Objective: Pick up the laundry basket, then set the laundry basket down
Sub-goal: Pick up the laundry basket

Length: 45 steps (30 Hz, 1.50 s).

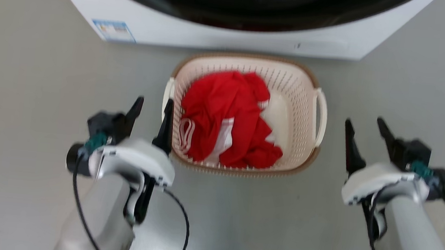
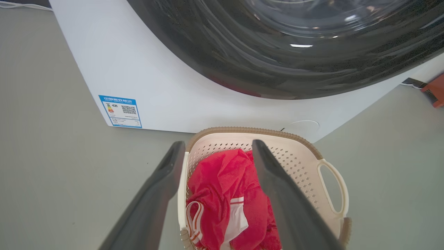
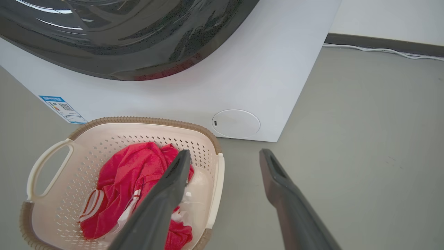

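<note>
in the head view the laundry basket (image 1: 292, 103) sits upright on the grey floor (image 1: 22, 122) just in front of the washing machine (image 1: 231, 36), mouth up, with a red garment (image 1: 223, 113) inside. its long axis runs side to side across the robot, parallel to the machine's front, with a loop handle at each short end. the left gripper (image 1: 154, 104) has its fingers spread at the left handle (image 1: 167, 95). the right gripper (image 1: 364, 123), also spread, is beside the right handle (image 1: 321, 118) and apart from it. in the left wrist view the left gripper (image 2: 218, 144) straddles the basket's (image 2: 295, 156) near rim, one finger outside and one over the garment, gripping nothing. in the right wrist view the right gripper (image 3: 224, 152) is spread, with the basket's (image 3: 86, 146) handle bar lined up between its fingers, and i cannot tell whether they touch. by my judgement the task has barely begun: both the lift and the setting down remain.
</note>
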{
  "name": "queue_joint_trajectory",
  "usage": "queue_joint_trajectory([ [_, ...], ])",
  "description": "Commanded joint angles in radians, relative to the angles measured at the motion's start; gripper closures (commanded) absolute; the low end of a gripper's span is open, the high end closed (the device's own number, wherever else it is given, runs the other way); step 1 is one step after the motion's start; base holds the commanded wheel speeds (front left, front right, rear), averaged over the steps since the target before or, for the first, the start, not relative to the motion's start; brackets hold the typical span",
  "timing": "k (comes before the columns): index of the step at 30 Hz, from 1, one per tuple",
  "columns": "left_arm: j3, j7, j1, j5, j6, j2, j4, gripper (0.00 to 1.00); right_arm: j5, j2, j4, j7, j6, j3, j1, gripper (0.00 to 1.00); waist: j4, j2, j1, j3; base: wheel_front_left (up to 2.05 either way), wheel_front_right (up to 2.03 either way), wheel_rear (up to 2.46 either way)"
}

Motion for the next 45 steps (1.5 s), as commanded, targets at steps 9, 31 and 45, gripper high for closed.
queue_joint_trajectory([
  [9, -0.029, -0.006, -0.220, -0.038, 0.013, 0.013, 0.176, 0.00, -0.061, 0.003, 0.114, -0.010, 0.006, -0.015, -0.177, 0.00, 0.011, 0.0000, 0.0000, 0.228, 0.00, 0.00, 0.00],
  [31, -0.042, -0.006, -0.352, -0.047, 0.036, 0.013, 0.310, 0.00, -0.043, 0.003, 0.201, -0.014, 0.006, 0.001, -0.291, 0.00, 0.012, 0.0000, 0.0000, 0.343, 0.00, 0.00, 0.00],
  [45, -0.045, -0.006, -0.428, -0.054, 0.035, 0.013, 0.403, 0.00, -0.018, 0.003, 0.255, -0.014, 0.006, 0.030, -0.359, 0.00, 0.004, 0.0000, 0.0000, 0.394, 0.00, 0.00, 0.00],
])
